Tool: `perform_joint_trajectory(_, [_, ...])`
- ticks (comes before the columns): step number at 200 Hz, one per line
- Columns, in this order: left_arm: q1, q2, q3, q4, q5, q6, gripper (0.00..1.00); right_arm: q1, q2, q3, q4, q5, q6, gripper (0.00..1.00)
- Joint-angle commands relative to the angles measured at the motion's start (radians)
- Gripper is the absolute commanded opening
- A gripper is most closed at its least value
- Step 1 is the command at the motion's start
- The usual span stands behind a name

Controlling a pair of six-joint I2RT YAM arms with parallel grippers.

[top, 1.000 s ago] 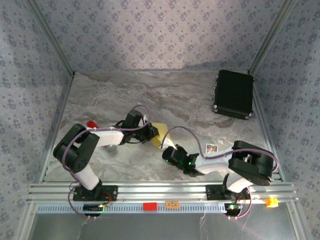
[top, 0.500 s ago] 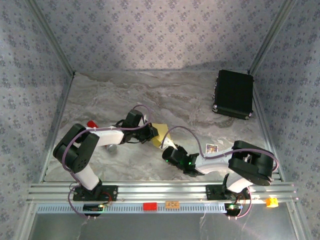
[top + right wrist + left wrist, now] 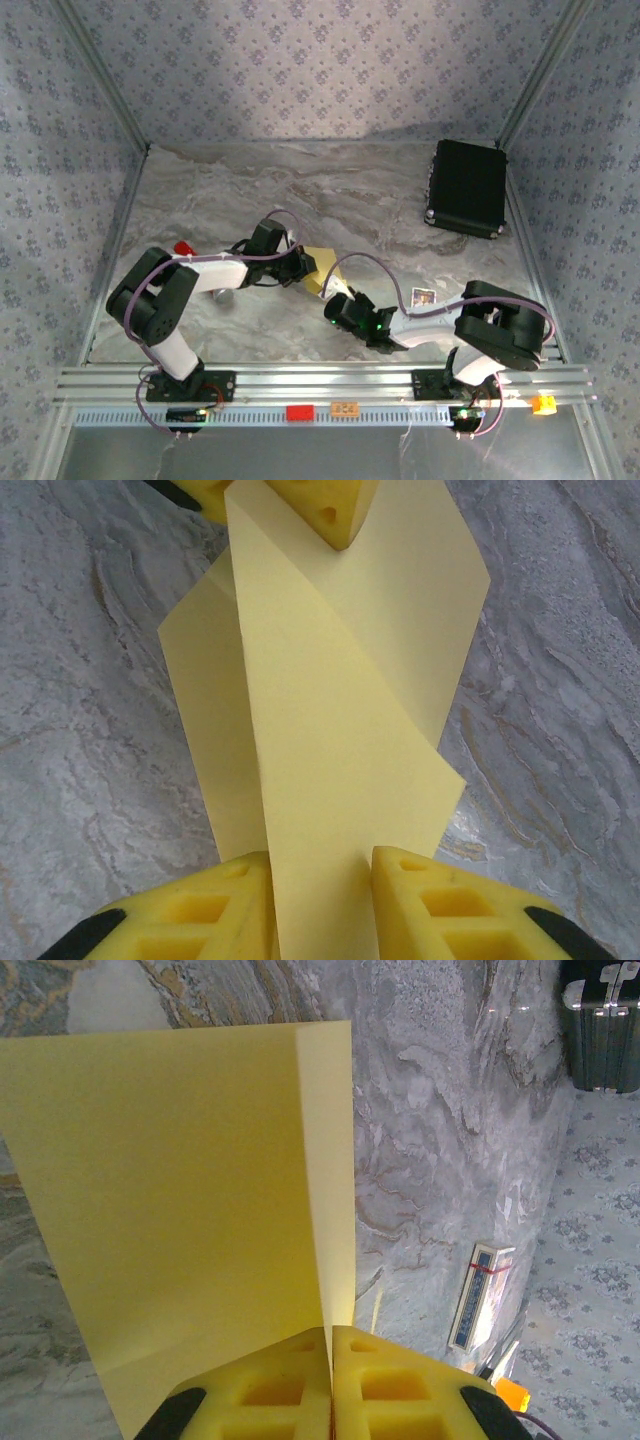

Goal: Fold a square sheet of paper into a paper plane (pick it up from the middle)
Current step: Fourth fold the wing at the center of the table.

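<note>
Where the marbled grey table [image 3: 200, 190] meets its papered walls, a black rectangular case [image 3: 467, 187] lies at two o'clock, and bare stone stays open from ten to twelve. Near the centre, the square sheet of paper [image 3: 318, 268], thin, matte yellow and creased, sits between both arms. The left wrist view shows the left gripper [image 3: 330, 1335] pinched flat on its edge. The right wrist view shows the right gripper [image 3: 320, 865] parted, with a folded strip passing between its foam fingers. A small printed box [image 3: 422, 297] lies at four o'clock of the sheet.
</note>
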Motion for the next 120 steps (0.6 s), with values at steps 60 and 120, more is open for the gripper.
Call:
perform_joint_trajectory(60, [-0.001,0.007,0.019,-0.005,0.002,0.015,0.07,-0.001,0.007,-0.005,0.014,0.037,-0.005,0.22])
perform_joint_trajectory(120, [-0.001,0.007,0.024,-0.012,0.001,0.017,0.07,-0.002,-0.001,-0.008,0.009,0.031,0.008,0.17])
